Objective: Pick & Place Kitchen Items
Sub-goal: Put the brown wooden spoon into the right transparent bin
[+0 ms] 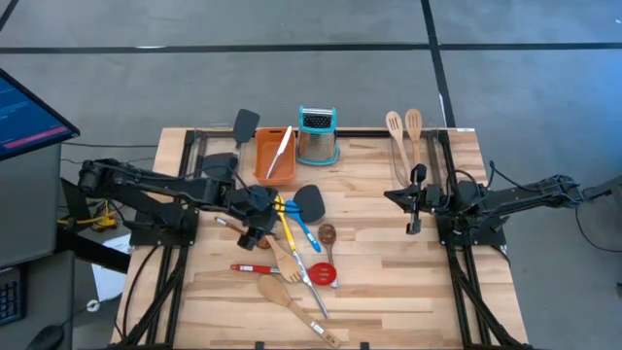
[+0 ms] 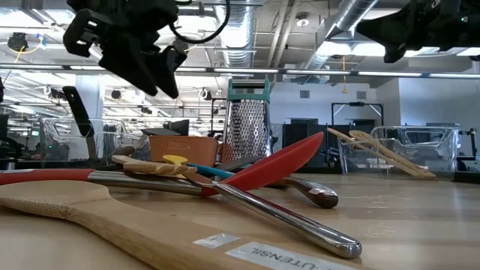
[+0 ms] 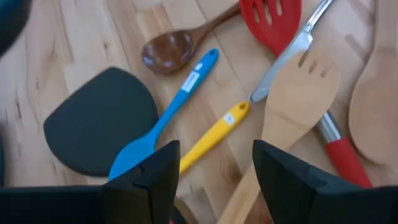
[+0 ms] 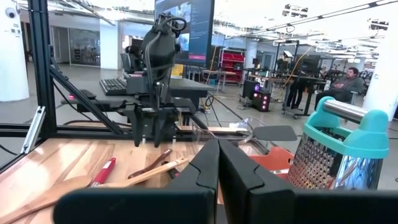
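Your left tool (image 3: pixel 214 171) hangs with fingers apart over the yellow spoon (image 3: pixel 214 134), whose long axis lies parallel to the blue spatula (image 3: pixel 165 118) beside it. Your right tool (image 4: pixel 217 165) waits, fingers together, above the counter (image 1: pixel 389 282).

The right gripper (image 4: pixel 218 163) is showing its two dark fingers pressed together. Across the wooden table (image 4: pixel 68 158), the left arm (image 4: pixel 158 81) is hanging over a wooden spatula (image 4: pixel 152 171) and a red-handled tool (image 4: pixel 102 172). The grater (image 4: pixel 339 152) with its teal top is standing beside the orange tray (image 4: pixel 283 160). A person (image 4: pixel 344 84) is sitting far behind.
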Controlling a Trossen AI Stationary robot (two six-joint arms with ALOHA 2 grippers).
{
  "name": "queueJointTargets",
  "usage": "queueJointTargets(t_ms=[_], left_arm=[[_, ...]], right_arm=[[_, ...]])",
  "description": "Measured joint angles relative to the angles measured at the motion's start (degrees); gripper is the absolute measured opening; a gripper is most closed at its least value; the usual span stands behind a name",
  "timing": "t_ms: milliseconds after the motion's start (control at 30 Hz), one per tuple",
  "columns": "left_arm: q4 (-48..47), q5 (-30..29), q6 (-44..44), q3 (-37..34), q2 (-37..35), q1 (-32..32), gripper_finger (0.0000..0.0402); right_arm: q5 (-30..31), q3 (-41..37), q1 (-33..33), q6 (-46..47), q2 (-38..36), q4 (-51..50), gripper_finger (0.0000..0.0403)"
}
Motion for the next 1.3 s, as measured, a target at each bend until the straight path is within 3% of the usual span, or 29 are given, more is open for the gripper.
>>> queueJointTargets(t_ms=[200, 667, 1300], left_arm=[[-1.4, -1.8, 0.0, 0.0, 1.3, 0.0, 0.0191], [-2.7, -1.7, 0.3, 0.0, 15.4, -3.7, 0.0191], [-2.5, -1.7, 0.0, 0.0, 20.0, -3.7, 0.0191]], right_arm=[[0.0, 0.0, 0.0, 0.0, 0.0, -0.6, 0.0002], [0.0, 0.0, 0.0, -0.1, 0.0, -0.9, 0.0002], [0.0, 0.0, 0.0, -0.2, 0.0, -1.2, 0.0002]])
